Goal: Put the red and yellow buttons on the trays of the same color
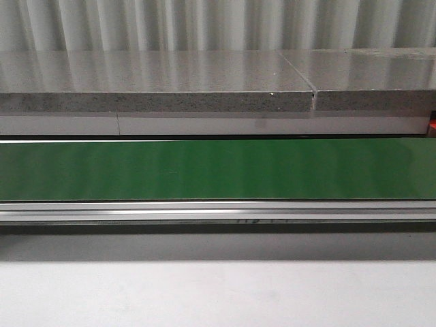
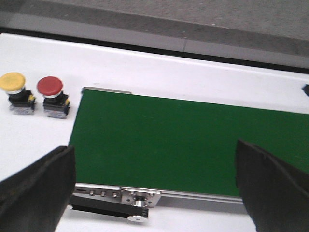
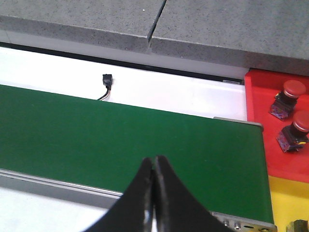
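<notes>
The left end effector (image 2: 154,188) is spread wide above the green belt (image 2: 183,145); the right end effector (image 3: 153,193) is pressed together (empty). Two red buttons (image 3: 289,113) sit on the red tray (image 3: 260,130).

We see the belt (image 1: 218,169) crossing the tabletop (image 1: 218,293) from left to right, a stone ledge (image 1: 157,82) behind it. Two buttons (image 2: 53,96) stand side by side off one end; two more (image 3: 292,108) sit in a tray (image 3: 260,96) at the other.
</notes>
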Controlling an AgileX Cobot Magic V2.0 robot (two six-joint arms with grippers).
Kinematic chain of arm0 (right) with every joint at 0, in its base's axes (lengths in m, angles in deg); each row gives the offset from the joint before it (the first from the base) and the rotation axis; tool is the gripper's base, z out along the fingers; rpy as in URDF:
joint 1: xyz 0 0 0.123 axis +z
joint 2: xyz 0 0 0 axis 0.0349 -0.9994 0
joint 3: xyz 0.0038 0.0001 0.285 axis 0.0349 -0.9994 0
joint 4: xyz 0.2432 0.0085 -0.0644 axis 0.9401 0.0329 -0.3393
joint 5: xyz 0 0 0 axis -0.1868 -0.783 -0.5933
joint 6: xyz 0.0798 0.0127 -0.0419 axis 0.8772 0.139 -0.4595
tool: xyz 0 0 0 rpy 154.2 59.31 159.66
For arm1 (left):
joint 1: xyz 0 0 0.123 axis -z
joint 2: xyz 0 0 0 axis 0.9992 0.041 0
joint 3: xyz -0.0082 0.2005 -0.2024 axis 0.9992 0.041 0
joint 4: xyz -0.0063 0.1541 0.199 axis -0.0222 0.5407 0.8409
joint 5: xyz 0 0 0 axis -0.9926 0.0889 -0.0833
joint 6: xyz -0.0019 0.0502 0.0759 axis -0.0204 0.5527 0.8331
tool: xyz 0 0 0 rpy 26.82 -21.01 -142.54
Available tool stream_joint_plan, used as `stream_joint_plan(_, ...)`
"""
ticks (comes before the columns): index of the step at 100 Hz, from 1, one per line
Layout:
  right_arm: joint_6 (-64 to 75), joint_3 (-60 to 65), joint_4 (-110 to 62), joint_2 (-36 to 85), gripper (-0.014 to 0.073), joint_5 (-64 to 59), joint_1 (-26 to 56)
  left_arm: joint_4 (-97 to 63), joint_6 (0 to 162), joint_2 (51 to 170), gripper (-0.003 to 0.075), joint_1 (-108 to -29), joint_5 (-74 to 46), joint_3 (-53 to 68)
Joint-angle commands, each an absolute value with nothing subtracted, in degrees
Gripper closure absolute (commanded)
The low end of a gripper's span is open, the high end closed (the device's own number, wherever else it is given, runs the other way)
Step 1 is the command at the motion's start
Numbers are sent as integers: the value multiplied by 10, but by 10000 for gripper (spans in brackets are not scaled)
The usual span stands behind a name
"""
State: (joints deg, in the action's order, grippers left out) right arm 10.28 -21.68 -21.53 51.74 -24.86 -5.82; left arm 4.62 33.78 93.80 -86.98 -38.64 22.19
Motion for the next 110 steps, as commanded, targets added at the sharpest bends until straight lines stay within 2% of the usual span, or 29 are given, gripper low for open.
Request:
stream_joint_plan(1, 102, -202, -208, 516, 710, -209, -58, 51, 299, 985, 80, -897, -339, 185)
stream_joint_plan(28, 102, -202, -208, 516, 710, -209, -58, 22, 283, 1155, 80, -1000, -326, 113)
stream_joint_plan(42, 102, -202, -208, 516, 710, -209, -58, 15, 283, 1248, 80, -1029, -326, 69)
stream_joint_plan(73, 102, -202, -208, 516, 710, -209, -58, 14, 283, 1423, 80, -1037, -328, -22)
stream_joint_plan(110, 102, -202, -208, 516, 710, -209, -58, 14, 283, 1536, 80, -1037, -336, -106)
